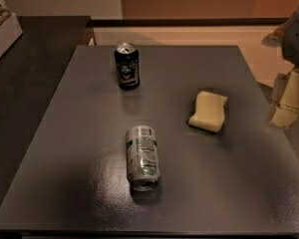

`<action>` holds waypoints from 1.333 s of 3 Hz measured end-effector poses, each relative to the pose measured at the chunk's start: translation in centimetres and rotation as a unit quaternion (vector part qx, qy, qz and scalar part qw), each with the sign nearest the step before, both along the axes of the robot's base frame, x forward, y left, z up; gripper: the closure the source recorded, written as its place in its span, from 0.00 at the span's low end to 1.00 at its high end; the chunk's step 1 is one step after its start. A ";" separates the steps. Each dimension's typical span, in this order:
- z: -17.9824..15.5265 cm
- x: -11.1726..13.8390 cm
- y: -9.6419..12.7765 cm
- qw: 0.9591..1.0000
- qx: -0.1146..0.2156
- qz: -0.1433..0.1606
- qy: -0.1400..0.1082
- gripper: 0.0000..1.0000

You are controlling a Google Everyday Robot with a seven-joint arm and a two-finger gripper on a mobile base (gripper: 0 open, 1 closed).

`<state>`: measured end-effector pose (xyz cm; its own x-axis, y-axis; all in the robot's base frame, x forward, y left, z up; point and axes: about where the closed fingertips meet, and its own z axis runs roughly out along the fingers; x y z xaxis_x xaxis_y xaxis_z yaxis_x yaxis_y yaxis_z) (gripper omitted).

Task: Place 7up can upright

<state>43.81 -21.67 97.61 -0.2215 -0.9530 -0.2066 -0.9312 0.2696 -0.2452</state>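
Observation:
The 7up can (142, 157), silver-grey with green and white print, lies on its side on the dark grey table (65, 173), a little in front of the middle. Its length runs front to back, with one end facing the front edge. My gripper (289, 97) shows as pale beige parts under a dark grey arm piece at the right edge of the view. It is beyond the table's right side, well away from the can, and holds nothing that I can see.
A dark blue can (127, 66) stands upright at the back of the table. A yellow sponge (209, 111) lies right of the middle. A black counter (30, 83) adjoins the table on the left, with a white box (1, 34) on it.

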 end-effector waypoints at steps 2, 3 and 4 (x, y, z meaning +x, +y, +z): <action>0.0 0.7 1.9 0.999 0.005 0.039 0.006 0.00; -0.4 1.5 5.3 0.994 0.014 0.112 0.008 0.00; -0.4 2.1 9.4 0.978 0.018 0.208 -0.006 0.00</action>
<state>45.92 -12.23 97.18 0.1864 -0.9524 -0.2413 -0.9591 -0.1231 -0.2549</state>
